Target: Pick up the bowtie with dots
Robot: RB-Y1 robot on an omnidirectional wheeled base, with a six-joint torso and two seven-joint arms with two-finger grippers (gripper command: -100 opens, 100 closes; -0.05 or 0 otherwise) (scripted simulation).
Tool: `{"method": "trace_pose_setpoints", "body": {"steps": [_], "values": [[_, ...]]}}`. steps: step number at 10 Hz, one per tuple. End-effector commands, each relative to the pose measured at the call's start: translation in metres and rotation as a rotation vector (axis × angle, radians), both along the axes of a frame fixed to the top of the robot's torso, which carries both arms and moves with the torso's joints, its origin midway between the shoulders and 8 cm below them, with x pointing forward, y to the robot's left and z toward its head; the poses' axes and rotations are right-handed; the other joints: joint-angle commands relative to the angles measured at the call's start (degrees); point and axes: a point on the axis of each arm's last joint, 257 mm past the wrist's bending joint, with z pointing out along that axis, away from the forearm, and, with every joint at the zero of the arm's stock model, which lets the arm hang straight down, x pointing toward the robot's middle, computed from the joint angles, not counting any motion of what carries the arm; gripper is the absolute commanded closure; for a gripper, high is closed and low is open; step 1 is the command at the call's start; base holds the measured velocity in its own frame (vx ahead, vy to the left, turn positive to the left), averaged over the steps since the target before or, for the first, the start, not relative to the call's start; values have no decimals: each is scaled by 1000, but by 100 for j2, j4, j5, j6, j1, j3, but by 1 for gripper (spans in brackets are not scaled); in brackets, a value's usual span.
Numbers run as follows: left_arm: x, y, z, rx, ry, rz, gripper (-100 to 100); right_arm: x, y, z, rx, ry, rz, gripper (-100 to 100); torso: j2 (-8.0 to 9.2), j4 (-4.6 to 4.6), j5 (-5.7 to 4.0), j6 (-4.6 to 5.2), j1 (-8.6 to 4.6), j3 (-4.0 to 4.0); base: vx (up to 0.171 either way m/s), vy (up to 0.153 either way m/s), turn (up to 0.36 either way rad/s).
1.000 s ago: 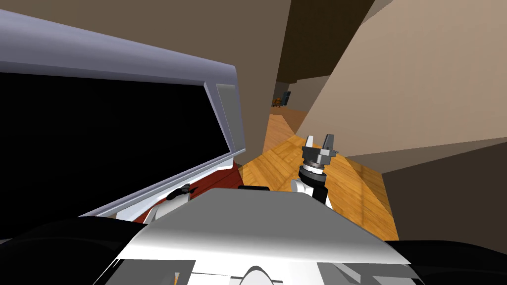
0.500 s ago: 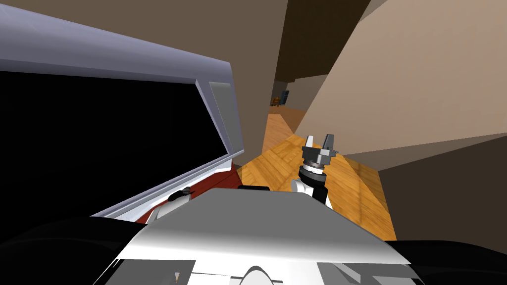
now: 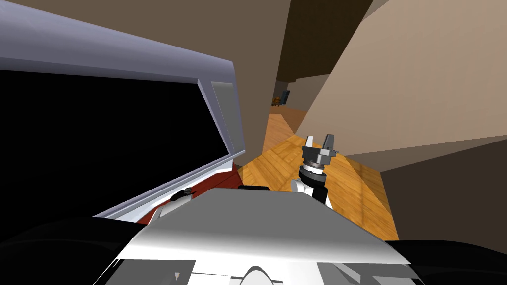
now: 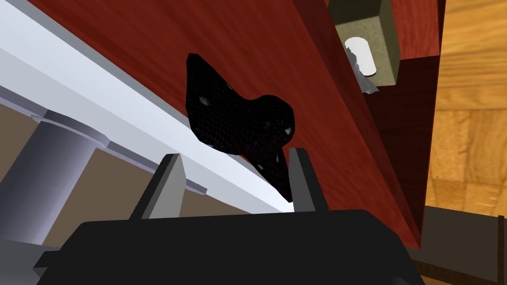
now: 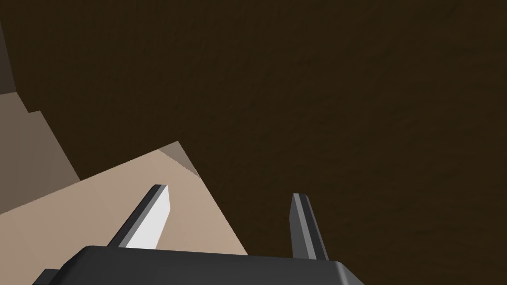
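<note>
Head view: low and left of centre, the left gripper [image 3: 180, 194] shows as a small dark shape over a red-brown surface [image 3: 210, 183], beneath a pale frame [image 3: 148, 54] around a black area. Right of centre, the right gripper [image 3: 319, 141] stands raised above a wooden floor [image 3: 277, 163].

Left wrist view: a black bowtie [image 4: 237, 121] with pale dots lies on the red-brown surface beside a white rail [image 4: 99, 109]. The left gripper is released, and one end of the bowtie reaches in between its fingers. The approach looks done; closing and lifting remain.

Right wrist view: the right gripper is released and empty.
</note>
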Motion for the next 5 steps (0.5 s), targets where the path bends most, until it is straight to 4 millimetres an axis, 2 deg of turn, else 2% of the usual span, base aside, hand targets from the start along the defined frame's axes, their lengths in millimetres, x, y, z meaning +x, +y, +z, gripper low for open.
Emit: {"method": "trace_pose_setpoints", "body": {"steps": [1, 4, 5], "values": [[0, 0, 0, 0, 0, 0, 100, 0, 0, 0, 0, 0, 0, 0, 0, 0, 0, 0, 0, 0, -3, 1, 16], [1, 0, 0, -1, -3, 2, 100, 0, 0, 0, 0, 0, 0, 0, -3, -5, 0, 3, -2, -4, 0, 0, 0], [1, 0, 0, -1, -4, 3, 0, 0, 0, 0, 0, 0, 0, 0, -3, -5, -1, 4, -3, -4, 0, 0, 0]]}}
